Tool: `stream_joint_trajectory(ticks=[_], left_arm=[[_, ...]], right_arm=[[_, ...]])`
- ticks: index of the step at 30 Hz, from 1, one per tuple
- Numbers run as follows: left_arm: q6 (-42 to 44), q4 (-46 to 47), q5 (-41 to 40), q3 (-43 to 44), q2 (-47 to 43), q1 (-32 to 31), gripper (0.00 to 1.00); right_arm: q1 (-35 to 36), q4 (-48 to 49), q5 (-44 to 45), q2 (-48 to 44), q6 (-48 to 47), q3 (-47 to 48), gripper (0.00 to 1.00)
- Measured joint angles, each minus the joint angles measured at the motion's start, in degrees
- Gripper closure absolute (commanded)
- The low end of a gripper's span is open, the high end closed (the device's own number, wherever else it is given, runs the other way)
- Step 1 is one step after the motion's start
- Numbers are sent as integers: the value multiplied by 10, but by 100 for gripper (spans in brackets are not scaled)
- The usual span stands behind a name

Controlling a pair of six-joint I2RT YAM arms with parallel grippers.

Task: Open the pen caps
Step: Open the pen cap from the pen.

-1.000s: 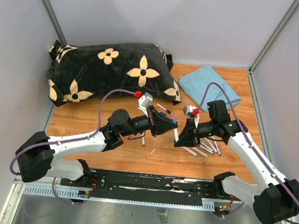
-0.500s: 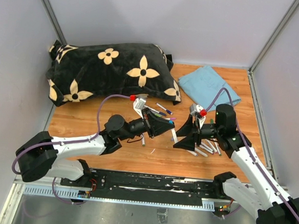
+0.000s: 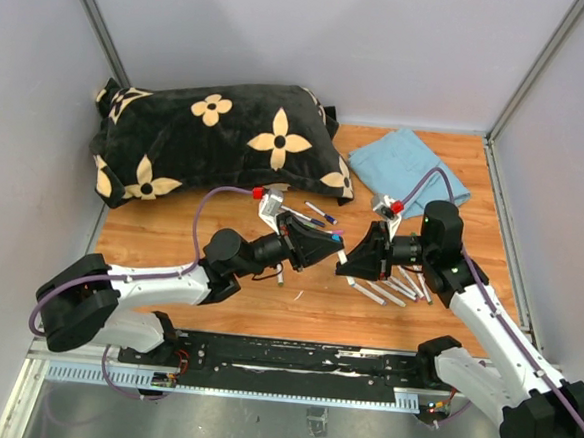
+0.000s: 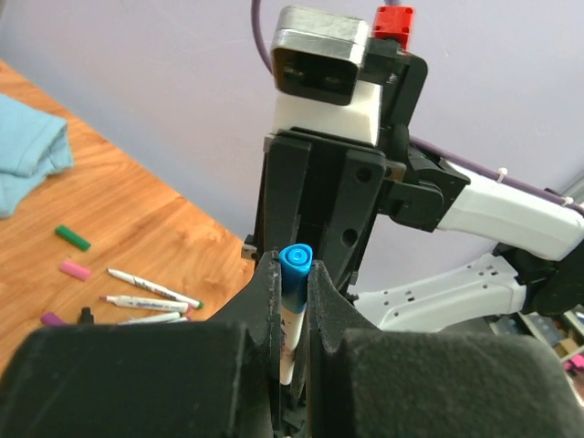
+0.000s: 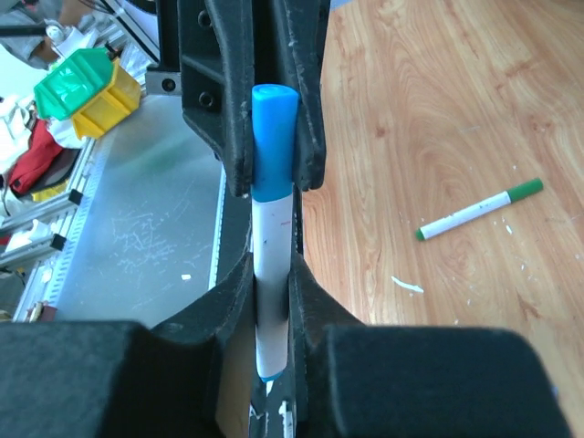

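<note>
Pinching one blue-capped pen (image 5: 272,214), left gripper (image 4: 294,270) and right gripper (image 5: 271,266) meet.

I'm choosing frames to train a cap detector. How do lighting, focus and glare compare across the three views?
Top external: even light, soft shadows, no glare; the loose pens are small but sharp. Left wrist: the left gripper's fingers are a dark foreground blur, the blue cap crisp. Right wrist: the right gripper's fingers blurred, blue cap and white barrel sharp, wooden tabletop brightly lit.

Pillow (image 3: 217,139) lies back left, cloth (image 3: 411,167) back right, pen caps (image 4: 73,238) between cloth and pens (image 4: 151,287).
</note>
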Motion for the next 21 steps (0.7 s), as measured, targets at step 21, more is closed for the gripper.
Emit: stream_joint_trajectory(ticks=[21], left_arm=[[69,-7,-137,46,-134,129,100]], right_arm=[[4,-92,-10,50,-75,24,99]])
